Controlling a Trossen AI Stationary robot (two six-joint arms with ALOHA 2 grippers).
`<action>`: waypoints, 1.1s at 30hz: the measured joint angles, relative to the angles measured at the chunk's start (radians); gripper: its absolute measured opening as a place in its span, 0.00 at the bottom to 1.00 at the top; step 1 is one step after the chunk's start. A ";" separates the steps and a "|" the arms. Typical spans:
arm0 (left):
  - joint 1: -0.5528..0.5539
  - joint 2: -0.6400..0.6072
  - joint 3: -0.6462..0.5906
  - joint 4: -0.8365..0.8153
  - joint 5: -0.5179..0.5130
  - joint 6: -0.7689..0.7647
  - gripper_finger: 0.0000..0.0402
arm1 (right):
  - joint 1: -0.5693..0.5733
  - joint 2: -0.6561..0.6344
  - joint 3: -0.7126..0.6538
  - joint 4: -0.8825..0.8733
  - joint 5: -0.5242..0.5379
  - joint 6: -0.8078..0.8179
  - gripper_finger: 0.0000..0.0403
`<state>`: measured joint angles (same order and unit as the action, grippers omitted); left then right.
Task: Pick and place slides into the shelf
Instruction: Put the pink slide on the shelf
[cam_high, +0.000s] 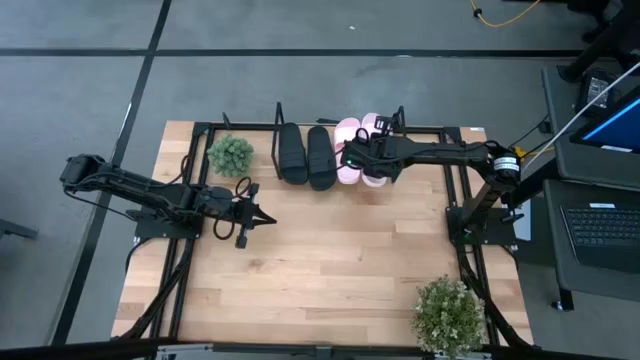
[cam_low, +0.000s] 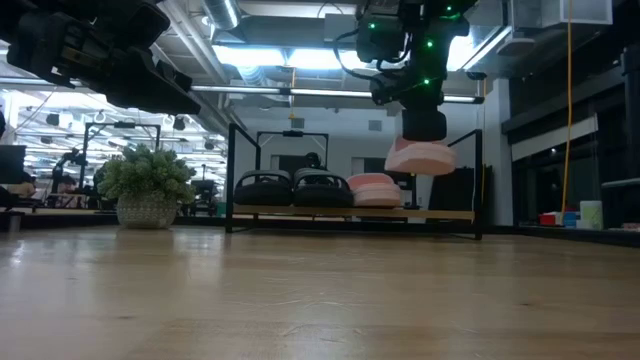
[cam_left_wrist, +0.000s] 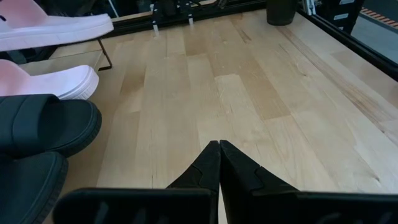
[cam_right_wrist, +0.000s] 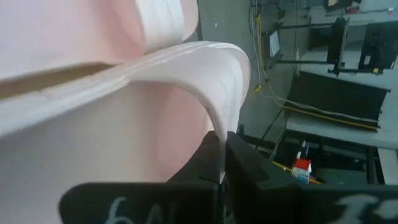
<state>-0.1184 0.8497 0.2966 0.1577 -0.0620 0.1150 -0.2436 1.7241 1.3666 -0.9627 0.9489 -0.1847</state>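
Workshop ceiling lights glow behind a wooden table (cam_high: 330, 270) framed in black rails. Along its far edge sits the shelf (cam_low: 350, 212), a low wire rack on a pale board. Two black slides (cam_high: 305, 155) lie side by side in it, with one pink slide (cam_low: 372, 189) just beside them toward the right. A big potted plant (cam_high: 448, 315) stands at the near right corner and a smaller plant (cam_high: 230, 155) sits near the far left end of the rack. The right gripper (cam_right_wrist: 222, 152) hangs above the rack's right end, fingers pinched on the strap of the second pink slide (cam_low: 420, 157), which is lifted clear of the board. The left gripper (cam_left_wrist: 219, 163) hovers over the table's left middle, fingers pressed together, holding nothing.
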 joint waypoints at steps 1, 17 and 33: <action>0.000 0.000 0.000 0.000 0.000 0.000 0.00 | -0.006 0.000 0.000 -0.001 0.000 -0.003 0.03; 0.000 0.000 0.000 0.000 0.000 0.001 0.00 | -0.093 0.000 0.000 0.009 -0.063 -0.030 0.02; 0.000 0.000 0.000 0.000 0.000 0.002 0.00 | -0.100 0.001 0.000 0.054 -0.113 -0.032 0.02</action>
<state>-0.1183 0.8497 0.2966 0.1577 -0.0620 0.1169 -0.3431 1.7254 1.3666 -0.9091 0.8360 -0.2165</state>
